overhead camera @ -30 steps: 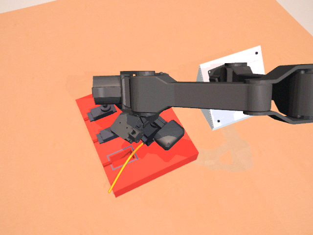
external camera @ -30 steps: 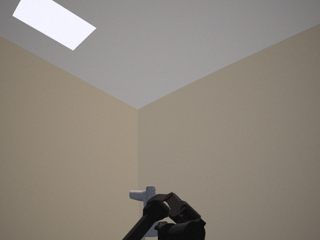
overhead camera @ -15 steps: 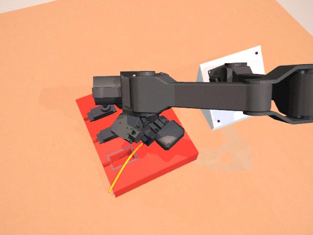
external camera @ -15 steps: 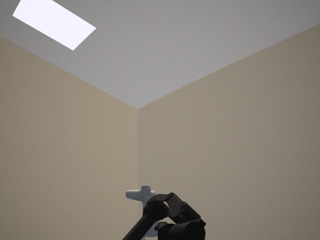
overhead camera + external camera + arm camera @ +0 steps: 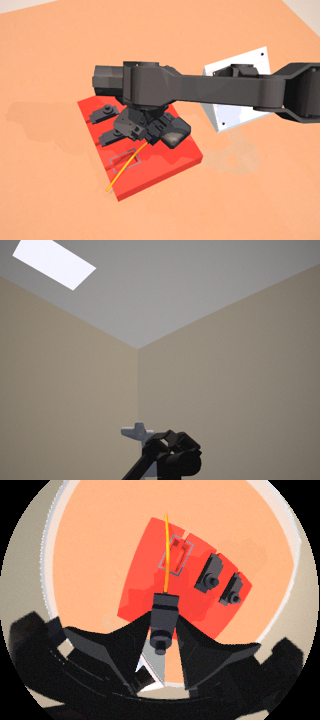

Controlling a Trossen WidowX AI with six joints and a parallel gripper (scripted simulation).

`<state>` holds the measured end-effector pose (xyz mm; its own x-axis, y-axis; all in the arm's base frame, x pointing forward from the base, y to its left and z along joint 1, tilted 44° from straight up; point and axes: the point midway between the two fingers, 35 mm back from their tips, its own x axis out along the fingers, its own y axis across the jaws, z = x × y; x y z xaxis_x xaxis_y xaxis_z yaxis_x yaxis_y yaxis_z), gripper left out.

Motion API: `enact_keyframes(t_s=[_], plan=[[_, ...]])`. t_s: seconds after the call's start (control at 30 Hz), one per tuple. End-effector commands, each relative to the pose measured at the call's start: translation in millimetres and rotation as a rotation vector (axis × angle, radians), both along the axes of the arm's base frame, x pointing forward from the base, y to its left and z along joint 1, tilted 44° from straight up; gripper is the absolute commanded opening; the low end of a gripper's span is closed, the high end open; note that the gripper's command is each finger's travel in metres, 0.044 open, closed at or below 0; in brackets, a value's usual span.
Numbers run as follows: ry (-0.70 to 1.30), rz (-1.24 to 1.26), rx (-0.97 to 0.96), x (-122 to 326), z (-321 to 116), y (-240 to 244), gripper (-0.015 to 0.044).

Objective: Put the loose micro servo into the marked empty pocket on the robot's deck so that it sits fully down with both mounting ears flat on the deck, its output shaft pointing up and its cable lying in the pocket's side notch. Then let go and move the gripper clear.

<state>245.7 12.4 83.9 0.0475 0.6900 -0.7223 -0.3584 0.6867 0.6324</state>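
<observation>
grasp stage in hand, judging from the frames: on the counter (image 5: pixel 51 201) (image 5: pixel 100 555), over the red deck (image 5: pixel 160 173) (image 5: pixel 140 580), pincer (image 5: pixel 153 138) (image 5: pixel 163 615) closed on the loose micro servo (image 5: pixel 152 140) (image 5: pixel 164 614), one finger each side of the body. insertion not done. can't tell whether lifted off the deck or touching.

next, probably: raise enough to free the underside, shift toward the marked pocket (image 5: pixel 121 161) (image 5: pixel 178 558), twist a little to match its outline, then lower straight. keep level; watch for ears catching the rim.

location: beside the pocket, outside its outline, at the inner side of the deck. long axis nearly up-down in the wrist view, slanted against the pocket's long axis; running lower left to upper right from above. cable end toward the pocket side, shaft end away, same order as in both seated servos (image 5: pixel 103 114) (image 5: pixel 210 571). output shaft (image 5: pixel 160 651) apparently up; exact tilt not readable. yellow cable (image 5: pixel 118 172) (image 5: pixel 167 555) trailing across the pocket outline, not in the notch; guide in during lowering.
</observation>
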Motion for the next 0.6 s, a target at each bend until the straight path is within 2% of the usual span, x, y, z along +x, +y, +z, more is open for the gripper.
enact_keyframes(t_s=[0.0, 0.57], plan=[[-0.007, 0.002, -0.007, 0, 3, -2, 0.0000], [-0.002, -0.002, -0.006, -12, 12, 8, 0.0000]])
